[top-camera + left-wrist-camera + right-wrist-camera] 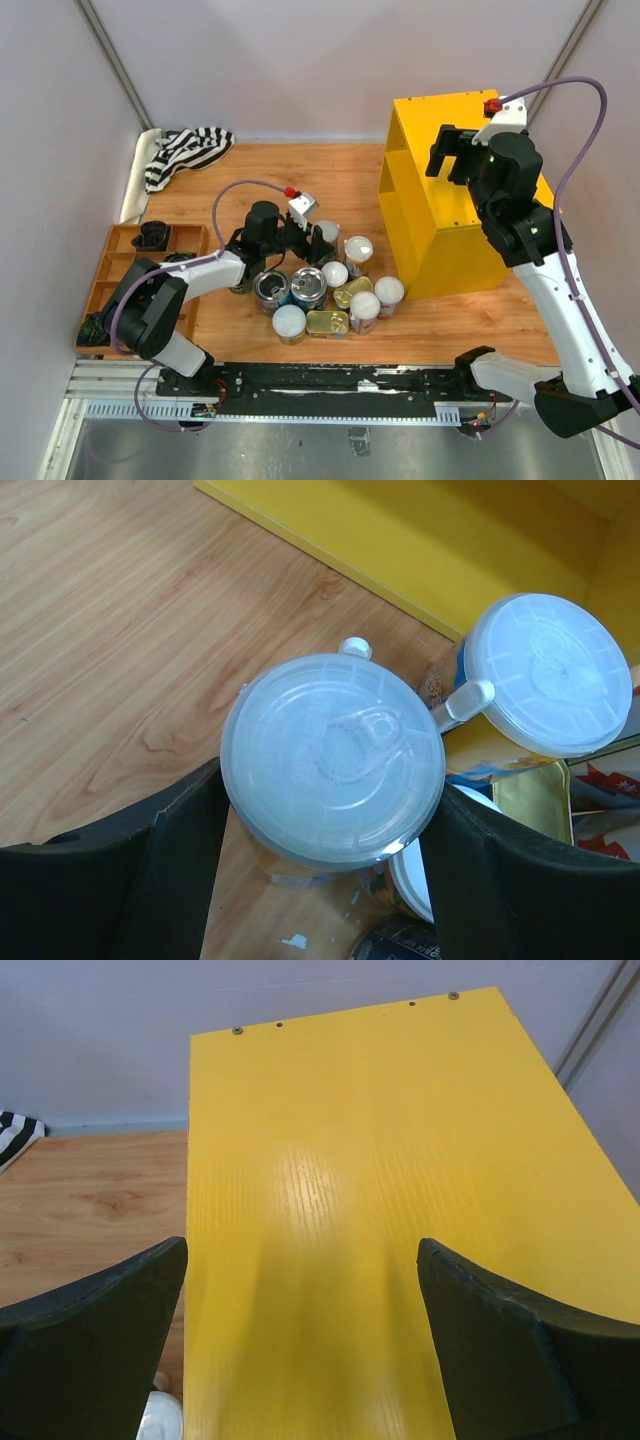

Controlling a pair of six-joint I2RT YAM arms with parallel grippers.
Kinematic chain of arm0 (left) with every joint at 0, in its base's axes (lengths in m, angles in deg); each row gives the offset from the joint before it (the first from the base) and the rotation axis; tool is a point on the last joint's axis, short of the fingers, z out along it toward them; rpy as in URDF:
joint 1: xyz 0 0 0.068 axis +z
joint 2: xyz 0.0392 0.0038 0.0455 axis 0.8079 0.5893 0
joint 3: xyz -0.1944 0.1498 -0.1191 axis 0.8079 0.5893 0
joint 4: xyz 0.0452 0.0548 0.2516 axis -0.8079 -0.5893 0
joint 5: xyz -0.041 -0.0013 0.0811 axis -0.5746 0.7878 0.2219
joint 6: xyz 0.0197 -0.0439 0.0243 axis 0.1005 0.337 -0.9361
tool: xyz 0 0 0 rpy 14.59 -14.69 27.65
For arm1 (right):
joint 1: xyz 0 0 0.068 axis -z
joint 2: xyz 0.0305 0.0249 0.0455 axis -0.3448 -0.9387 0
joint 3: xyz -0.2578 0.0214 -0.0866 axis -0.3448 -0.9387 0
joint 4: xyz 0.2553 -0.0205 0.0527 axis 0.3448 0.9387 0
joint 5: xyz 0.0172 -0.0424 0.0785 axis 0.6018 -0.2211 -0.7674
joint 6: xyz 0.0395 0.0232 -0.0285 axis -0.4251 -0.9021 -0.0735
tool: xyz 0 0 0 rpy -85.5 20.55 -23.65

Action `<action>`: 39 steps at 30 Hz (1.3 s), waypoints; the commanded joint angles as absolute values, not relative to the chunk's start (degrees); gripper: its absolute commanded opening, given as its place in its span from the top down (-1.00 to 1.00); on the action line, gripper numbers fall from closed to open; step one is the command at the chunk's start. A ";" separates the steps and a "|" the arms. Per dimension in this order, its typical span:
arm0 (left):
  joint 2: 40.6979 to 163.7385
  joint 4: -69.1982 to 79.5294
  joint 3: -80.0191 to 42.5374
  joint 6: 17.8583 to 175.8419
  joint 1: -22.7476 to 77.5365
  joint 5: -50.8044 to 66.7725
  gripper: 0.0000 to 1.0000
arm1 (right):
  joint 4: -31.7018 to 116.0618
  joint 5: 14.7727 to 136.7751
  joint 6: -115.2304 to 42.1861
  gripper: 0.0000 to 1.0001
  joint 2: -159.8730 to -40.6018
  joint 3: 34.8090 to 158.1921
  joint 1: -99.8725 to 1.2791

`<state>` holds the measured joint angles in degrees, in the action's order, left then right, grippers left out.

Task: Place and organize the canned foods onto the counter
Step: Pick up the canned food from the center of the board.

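The canned foods (330,295) stand clustered on the wooden table left of the yellow counter (440,215): white-lidded tubes, silver-topped cans and flat gold tins. My left gripper (315,235) is at the cluster's back edge. In the left wrist view its black fingers press both sides of a white-lidded can (332,755), so the left gripper (325,790) is shut on it. A second white-lidded can (548,675) stands just to the right, with a gold tin (535,800) below it. My right gripper (452,150) hovers open above the counter top (380,1160), the right gripper (300,1260) holding nothing.
A brown wooden compartment tray (120,270) holding small dark lumps sits at the left edge. A black-and-white striped cloth (185,150) lies at the back left. The counter's shelves open toward the cans. Walls close in behind and on both sides.
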<state>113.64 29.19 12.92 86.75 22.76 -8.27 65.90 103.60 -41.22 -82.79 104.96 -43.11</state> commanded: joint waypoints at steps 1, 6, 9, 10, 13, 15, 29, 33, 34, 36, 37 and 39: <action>115.03 28.55 11.70 85.10 22.25 -8.24 0.09 | 65.36 104.41 -40.08 -0.97 -81.94 105.15 -43.55; 114.59 28.42 10.97 84.69 22.25 -6.88 0.98 | 65.18 104.49 -39.99 -0.97 -81.63 104.59 -43.46; 113.42 30.69 11.52 85.15 22.25 -6.47 0.99 | 64.91 104.59 -39.75 -0.97 -81.29 104.39 -43.46; 113.08 31.21 11.58 85.30 22.25 -6.31 0.99 | 64.86 104.56 -39.69 -0.97 -81.12 104.24 -43.46; 111.81 32.65 11.50 85.87 22.25 -5.68 0.99 | 64.30 104.64 -39.49 -0.97 -80.32 103.59 -43.47; 111.00 33.81 11.09 86.44 22.25 -5.75 0.99 | 63.82 104.59 -39.30 -0.97 -79.69 103.05 -43.46; 109.44 25.05 -1.59 87.65 22.25 -6.77 0.99 | 62.59 104.32 -38.32 -0.97 -77.63 101.39 -43.47; 107.94 19.98 -5.35 86.44 22.25 -5.55 0.99 | 62.40 104.23 -37.99 -0.97 -77.02 101.05 -43.46; 107.66 17.79 -7.06 85.80 22.25 -5.08 0.99 | 62.27 104.20 -38.02 -0.97 -76.93 101.03 -43.46; 107.05 12.52 -12.94 84.13 22.25 -4.13 0.99 | 62.30 104.10 -37.97 -0.97 -76.86 101.07 -43.46; 106.73 10.08 -15.53 83.33 22.25 -3.92 0.99 | 62.22 103.72 -37.89 -0.97 -76.94 101.15 -43.46; 106.45 6.13 -20.78 81.90 22.25 -3.64 0.99 | 62.19 102.54 -37.90 -0.97 -77.34 101.42 -43.52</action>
<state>111.61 7.38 -8.31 85.37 22.56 -4.18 63.91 103.45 -39.07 -77.74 101.51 -43.11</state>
